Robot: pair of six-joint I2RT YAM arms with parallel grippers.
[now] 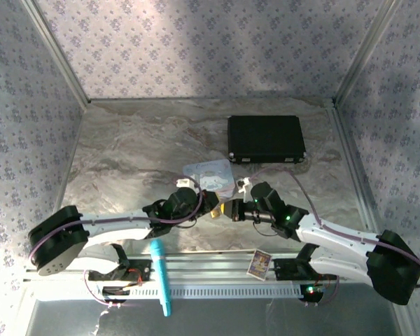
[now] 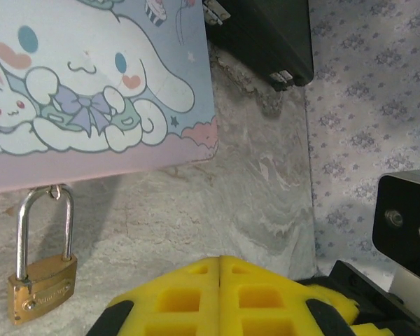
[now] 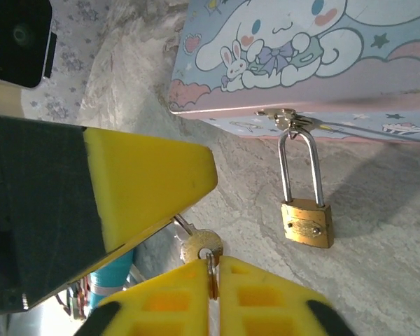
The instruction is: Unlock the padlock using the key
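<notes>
My right gripper (image 3: 214, 269) pinches the key (image 3: 199, 246) narrowly, my closed left gripper (image 2: 219, 269) on its blade. Just beyond, the padlock (image 3: 307, 222) hangs from the tin (image 3: 301, 56); black case (image 1: 266, 138) behind.

Both arms fold outward at the elbows, then reach back inward, forearms low and nearly level. Left arm (image 1: 119, 222) stretches to the right, right arm (image 1: 336, 234) to the left. Left claw (image 1: 208, 204) and right claw (image 1: 231, 208) meet tip to tip midway between the arms. Left claw: yellow fingers (image 2: 175, 301) pressed flat together, closed tight. Right claw: fingers (image 3: 266, 301) almost touching, the key (image 3: 199, 246) pinched in their seam, its shank running under the left claw's tip.
</notes>
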